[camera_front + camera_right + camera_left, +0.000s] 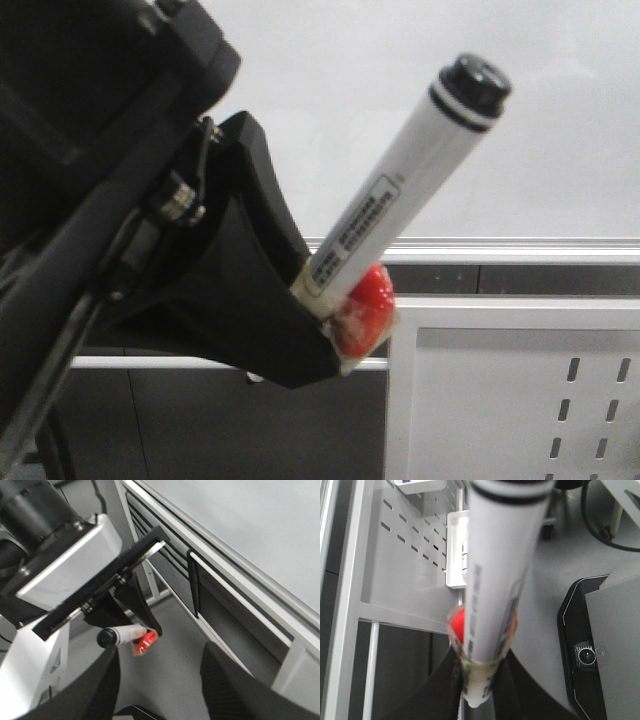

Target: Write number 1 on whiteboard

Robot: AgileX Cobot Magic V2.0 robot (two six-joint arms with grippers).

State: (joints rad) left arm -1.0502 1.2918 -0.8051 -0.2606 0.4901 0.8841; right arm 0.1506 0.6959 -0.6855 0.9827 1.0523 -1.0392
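1. The left gripper (335, 330) is pinching a marker (405, 185) near its lower end, tape and a red blob (362, 305) binding the two — a light, stiff tool, likely firm in the hold.
2. The right gripper (160, 680) hangs spread, empty.
3. The whiteboard (400, 100) stands behind, glossy and rigid; no number 1 shows.
4. Its silver frame edge (520, 245) and a perforated panel (520, 400) lie below — judge open room above.

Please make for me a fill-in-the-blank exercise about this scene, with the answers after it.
1. The left tool grips a white ____ with tape around it.
2. The upper end of the marker is ____ in colour.
3. The small piece taped beside the marker is ____.
4. The right tool is ____, with nothing between its fingers.
Answers: marker; black; red; open.
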